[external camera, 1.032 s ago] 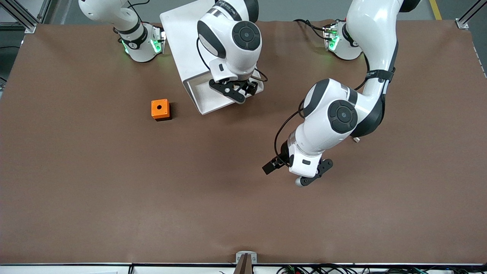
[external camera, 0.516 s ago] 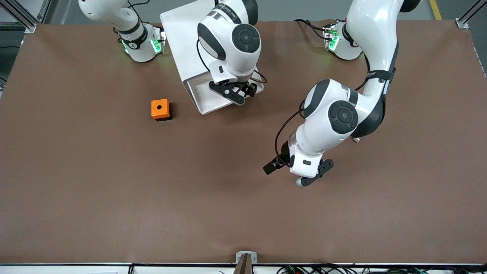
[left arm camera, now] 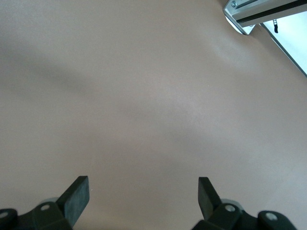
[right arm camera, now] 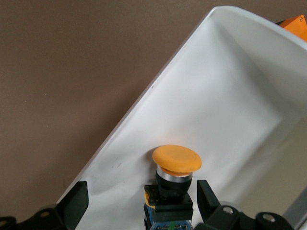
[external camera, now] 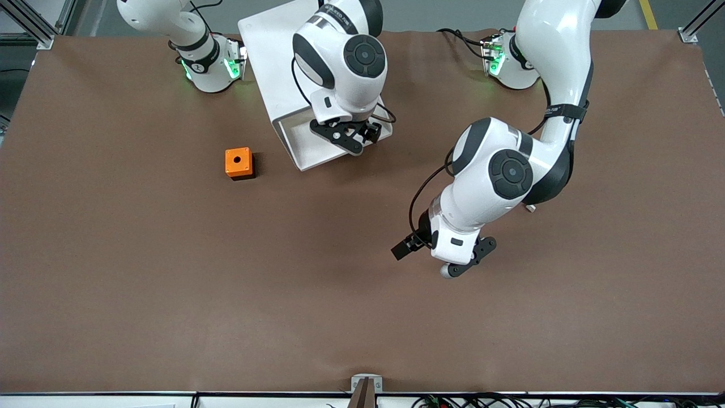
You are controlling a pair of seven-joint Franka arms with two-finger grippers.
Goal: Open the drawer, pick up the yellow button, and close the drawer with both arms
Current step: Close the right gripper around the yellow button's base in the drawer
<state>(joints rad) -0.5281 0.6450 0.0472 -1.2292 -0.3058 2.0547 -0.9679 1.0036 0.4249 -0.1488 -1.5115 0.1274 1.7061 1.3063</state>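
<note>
The drawer [external camera: 300,148] stands pulled out of the white cabinet [external camera: 266,45], its white floor showing. My right gripper [external camera: 354,136] hangs low over the drawer's end toward the left arm, jaws open. In the right wrist view the button [right arm camera: 175,160] lies on the drawer floor [right arm camera: 230,96], with its orange cap and black-and-blue body. It sits between the open fingers of the right gripper [right arm camera: 141,191], closer to one finger, and neither finger touches it. The front view hides the button under the right hand. My left gripper [external camera: 439,255] waits open over bare table with nothing in it [left arm camera: 143,189].
An orange cube with a hole [external camera: 238,162] sits on the table beside the drawer, toward the right arm's end; its corner shows past the drawer rim [right arm camera: 293,25]. A small pale part [external camera: 530,208] lies under the left arm's elbow. A metal frame corner [left arm camera: 249,14] marks the table edge.
The right hand has crept a little toward the orange cube's side over the open drawer. The left arm has barely moved. Both grippers stay open.
</note>
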